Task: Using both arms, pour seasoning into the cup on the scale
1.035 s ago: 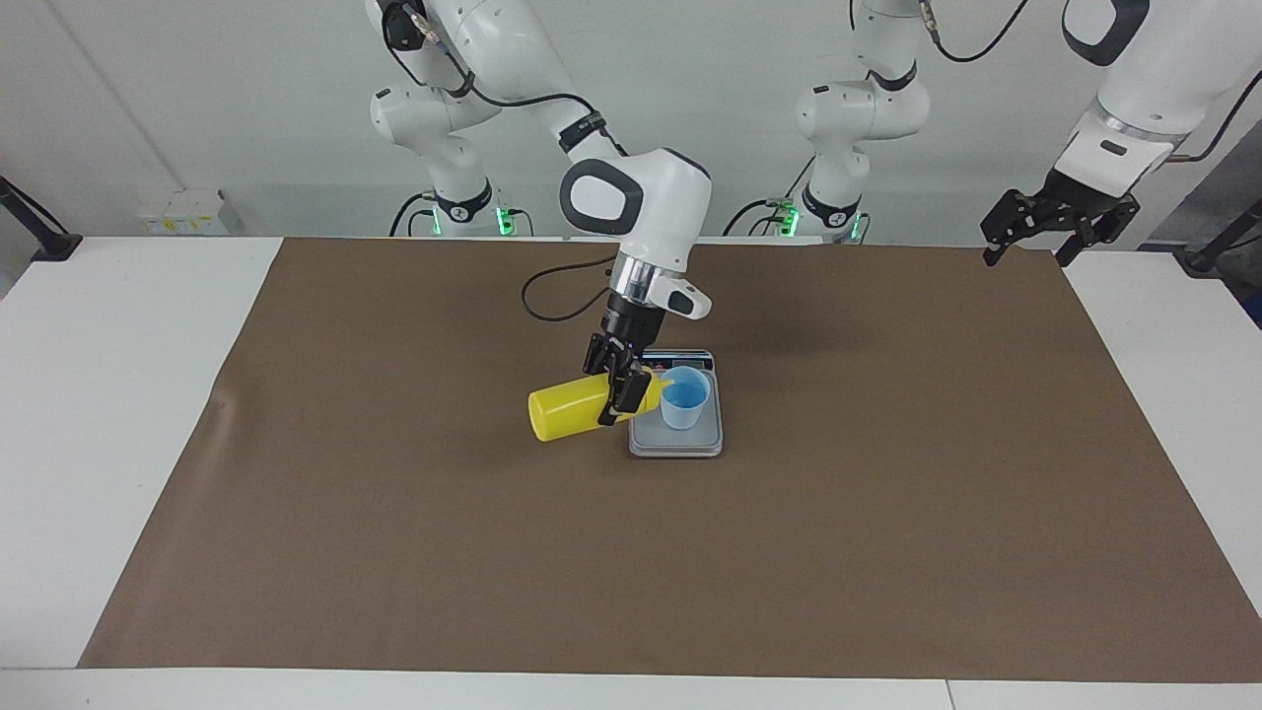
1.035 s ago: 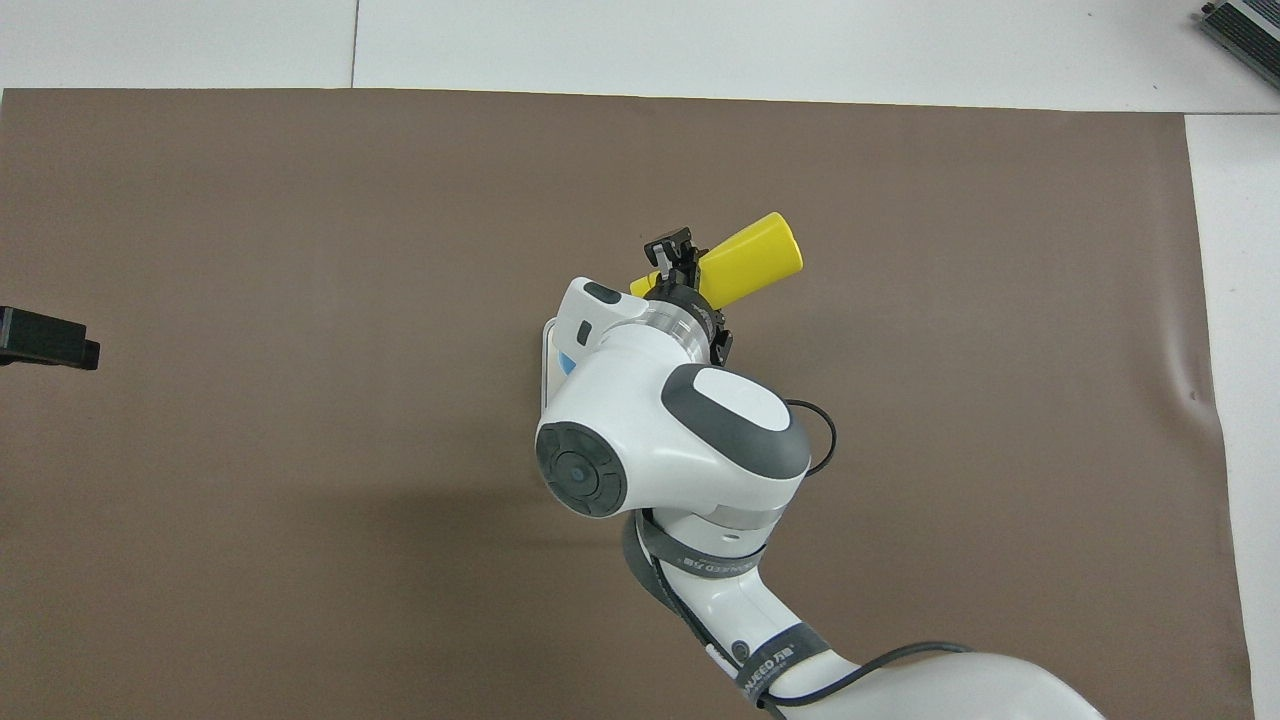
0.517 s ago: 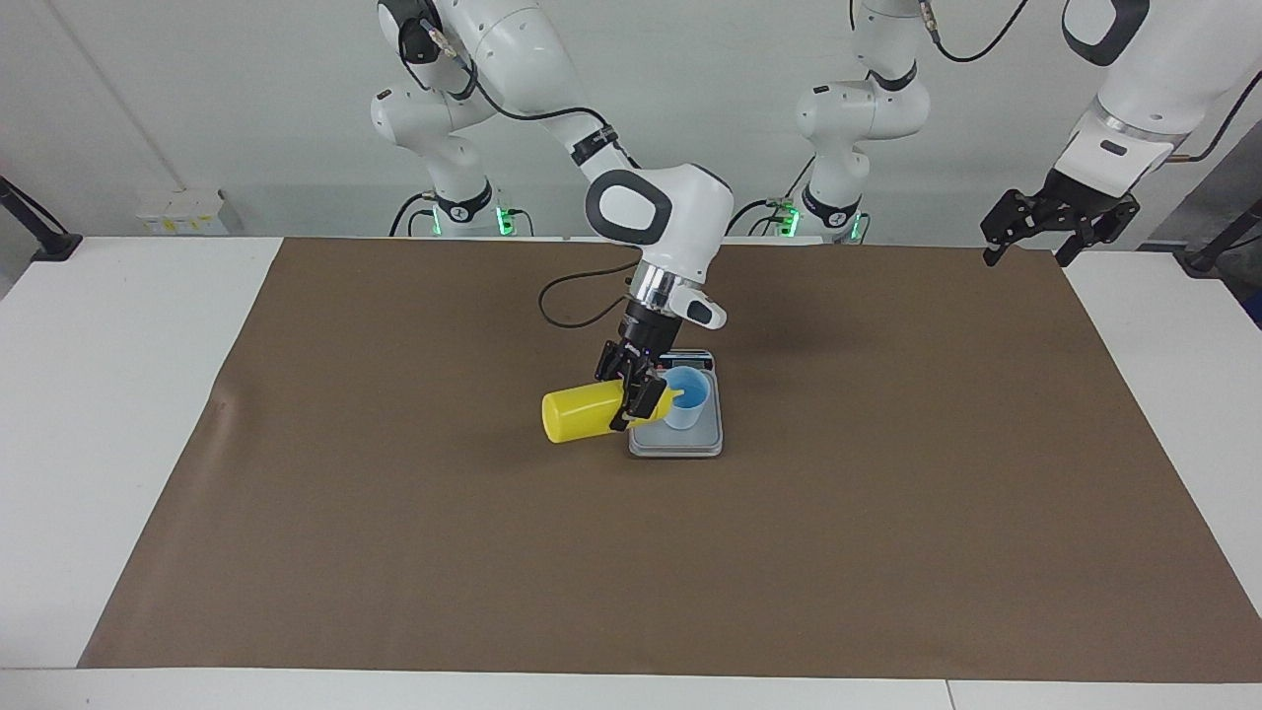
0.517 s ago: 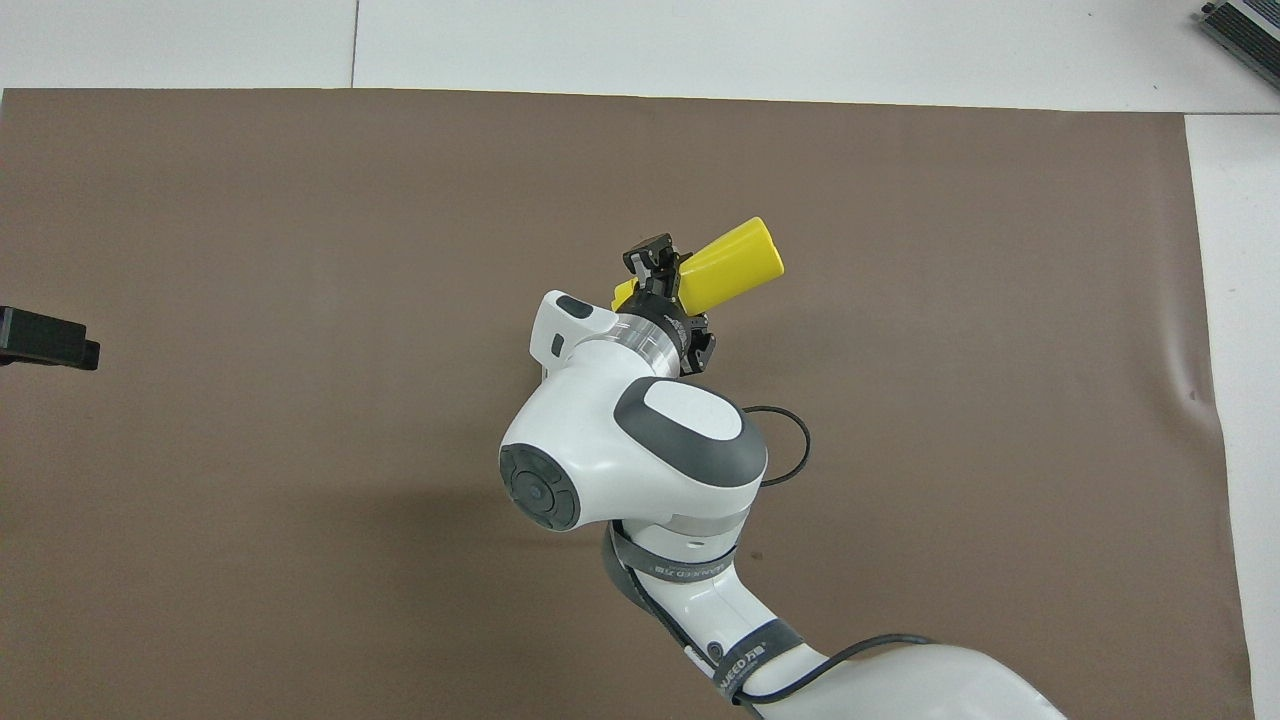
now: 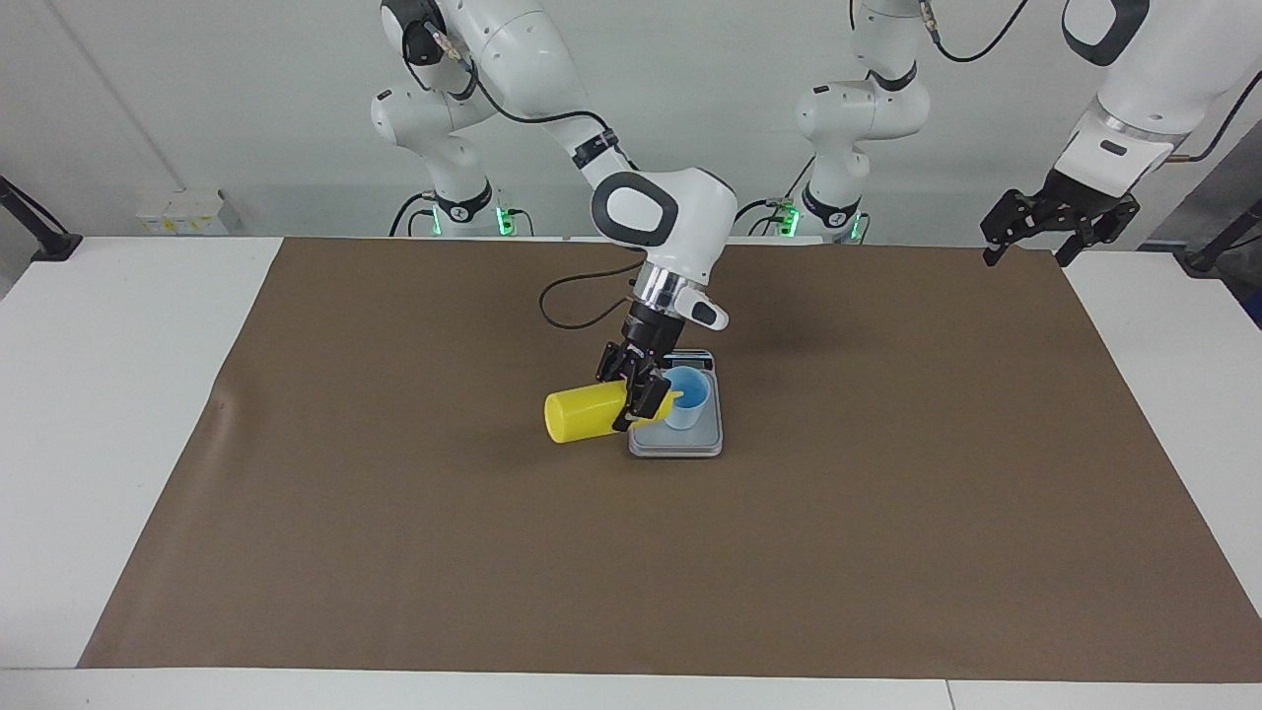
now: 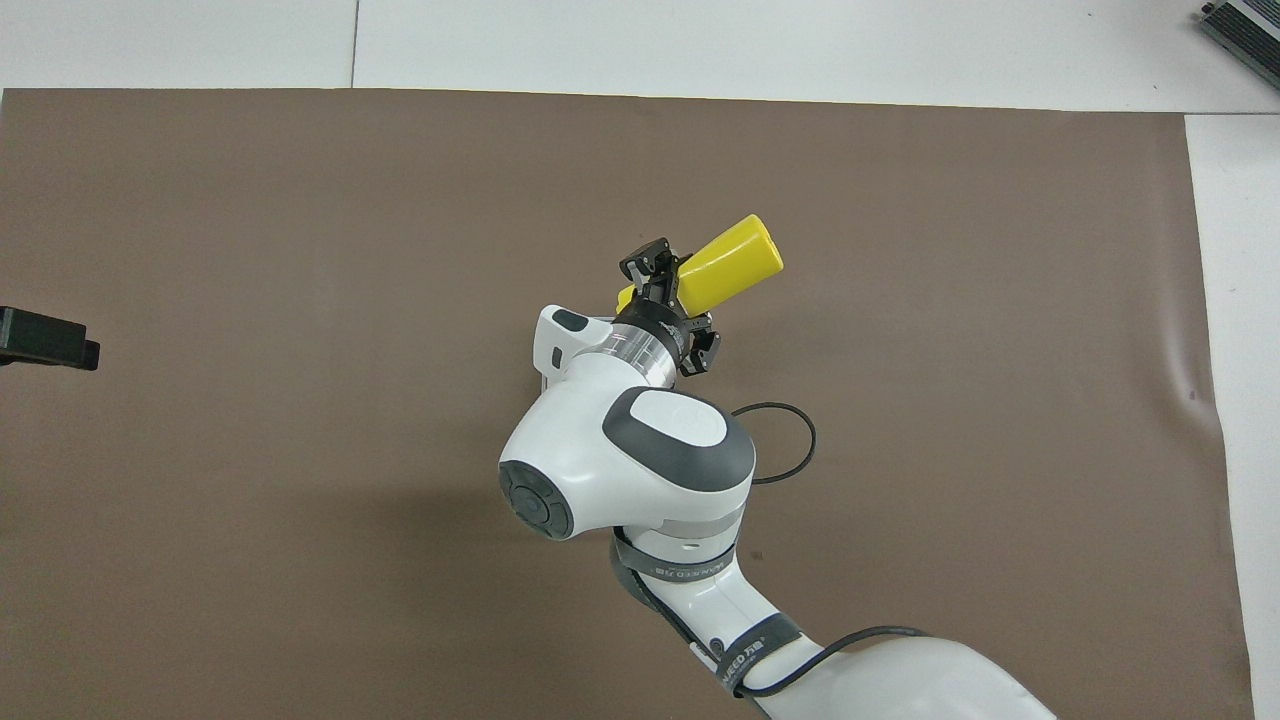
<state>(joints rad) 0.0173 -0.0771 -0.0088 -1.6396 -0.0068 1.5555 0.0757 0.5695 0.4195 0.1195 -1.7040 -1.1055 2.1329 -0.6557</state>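
From my station I see the right tool [image 5: 634, 397] clenched around the seasoning bottle [image 5: 582, 414], gripping it near its capped end. The yellow bottle is tipped almost flat, its base pointing toward the right arm's end of the bench and its nozzle reaching over the rim of the cup [image 5: 687, 395]. In the overhead view the same bottle [image 6: 731, 261] juts out from under the right arm's wrist, and the right tool [image 6: 668, 300] shows around it, while the arm's big white joint covers the cup and most of the scale.

The light-blue cup stands upright on the grey plate of the scale [image 5: 690, 441], on the part of the plate nearer the robots. I can make out the dark display strip along the scale's edge closest to the robots, partly hidden by the tool. The scale sits about mid-bench on the brown mat [image 5: 887, 493], which covers most of the white bench [image 5: 99, 394]. A loop of black cable [image 5: 562, 301] hangs from the right arm above the mat, nearer the robots than the scale.

The left tool [image 5: 1025, 251] hangs released, fingers spread, over the middle of the mat's side edge at the left arm's end of the bench, well apart from the scale; that arm waits. In the overhead view only a dark tip of it [image 6: 45, 340] shows at the frame's edge.

I cannot tell whether anything is coming out of the nozzle.
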